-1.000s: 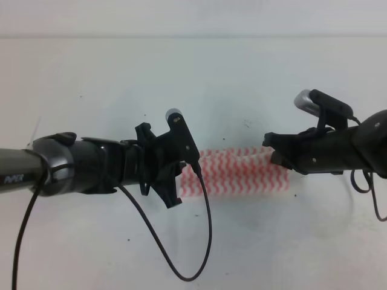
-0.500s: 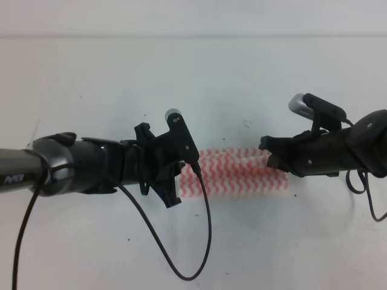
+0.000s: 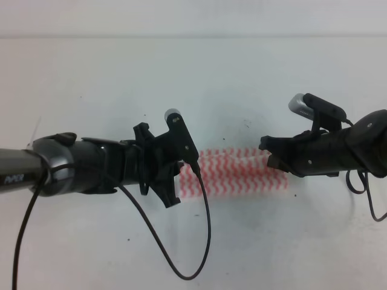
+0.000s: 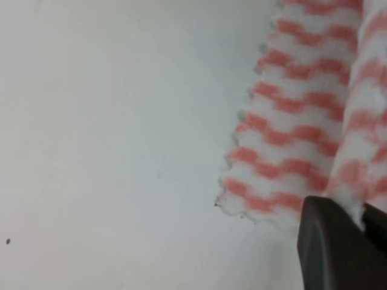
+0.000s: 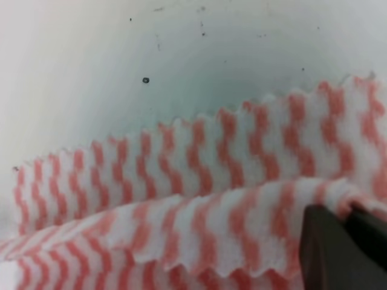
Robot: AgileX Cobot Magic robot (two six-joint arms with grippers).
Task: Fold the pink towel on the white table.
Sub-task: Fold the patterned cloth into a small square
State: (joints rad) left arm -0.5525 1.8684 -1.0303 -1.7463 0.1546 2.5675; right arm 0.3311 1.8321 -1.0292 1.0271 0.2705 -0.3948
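Two grippers, each with fingers pinched on cloth: the left gripper holds one end of the single pink towel, the right gripper its other end. The towel lies mid-tabletop, folded into layers.

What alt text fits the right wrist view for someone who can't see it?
A dark gripper fingertip pinches a raised fold of the pink towel, its pink-and-white zigzag layers lying across the white table, which has a few dark specks.

Lighting: bright, even, diffuse — faint shadows on the white table. Wrist views soft and blurred (close range); overhead slightly hazy.
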